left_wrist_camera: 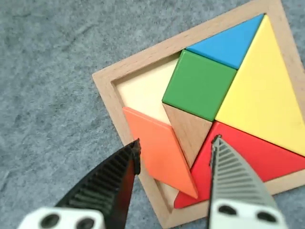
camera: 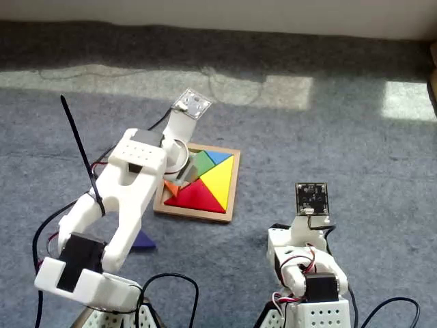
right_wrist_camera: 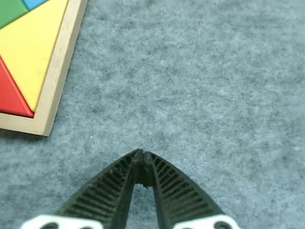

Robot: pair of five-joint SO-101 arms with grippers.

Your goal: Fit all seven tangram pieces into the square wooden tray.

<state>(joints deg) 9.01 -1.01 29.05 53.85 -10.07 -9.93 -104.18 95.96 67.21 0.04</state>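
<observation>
Orange is the worry here: the orange parallelogram [left_wrist_camera: 159, 152] lies in the square wooden tray [left_wrist_camera: 107, 78] along one inner wall. One corner seems to ride over the tip of the red triangle [left_wrist_camera: 248, 157], so I judge it not fully seated. The left hand [left_wrist_camera: 176, 141] hangs just above it, spread wide with a finger on either side and nothing in its hold. A pale triangular gap [left_wrist_camera: 143, 90] remains beside the green square [left_wrist_camera: 200, 83]. The last piece, a dark blue triangle [camera: 143, 239], lies on the table's grey felt near the tray. The right hand [right_wrist_camera: 142, 152] is closed and empty over bare felt, well apart. A careless nudge could drag the light tray across the felt, or knock the wood-coloured triangle [left_wrist_camera: 190, 133] out of line. If the parallelogram is left proud, the final triangle would likely jam.
</observation>
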